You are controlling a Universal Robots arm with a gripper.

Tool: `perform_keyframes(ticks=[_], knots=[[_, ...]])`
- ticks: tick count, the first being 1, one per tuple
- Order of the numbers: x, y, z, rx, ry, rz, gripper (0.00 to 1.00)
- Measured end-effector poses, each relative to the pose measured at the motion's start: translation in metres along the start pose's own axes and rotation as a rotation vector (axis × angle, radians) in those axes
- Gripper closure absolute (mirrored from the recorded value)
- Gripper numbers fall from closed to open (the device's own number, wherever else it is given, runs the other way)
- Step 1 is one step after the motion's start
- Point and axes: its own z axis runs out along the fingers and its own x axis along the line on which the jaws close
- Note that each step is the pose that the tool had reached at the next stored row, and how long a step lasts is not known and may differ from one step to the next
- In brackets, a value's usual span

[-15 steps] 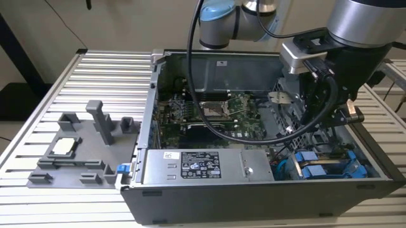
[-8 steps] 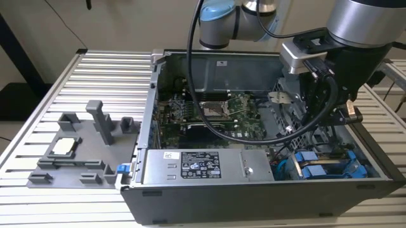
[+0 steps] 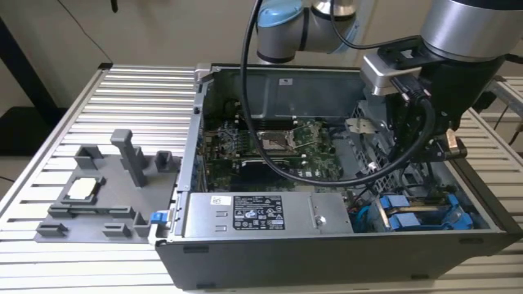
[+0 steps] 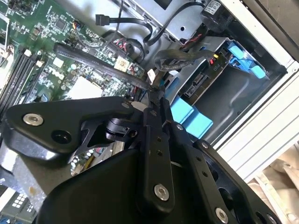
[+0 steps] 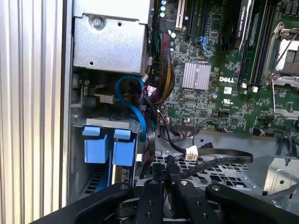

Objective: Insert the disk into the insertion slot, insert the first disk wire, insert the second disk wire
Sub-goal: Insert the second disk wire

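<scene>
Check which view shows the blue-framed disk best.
First wrist view: the disk sits in the insertion slot, both blue end tabs facing the camera, unobstructed. The second wrist view shows the tabs obliquely beside the gripper, shut on a black wire. The exterior view shows the disk in the case's corner, under the arm.

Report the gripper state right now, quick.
The gripper: closed, pinching a flat black wire between its fingertips.
</scene>
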Motion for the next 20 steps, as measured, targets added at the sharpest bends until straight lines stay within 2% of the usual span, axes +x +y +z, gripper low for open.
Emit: perform_keyframes(ticks=[4, 16, 17, 20], knots=[[0.0029, -0.0011, 0.0004, -0.0012, -0.0002, 0.0, 0.84], [0.029, -0.0042, 0.0013, -0.0058, -0.0003, 0.002, 0.84], [0.0304, -0.0052, 0.0014, -0.0085, -0.0005, 0.002, 0.84], [0.032, -0.0107, 0.0022, -0.033, -0.0031, 0.003, 0.84]])
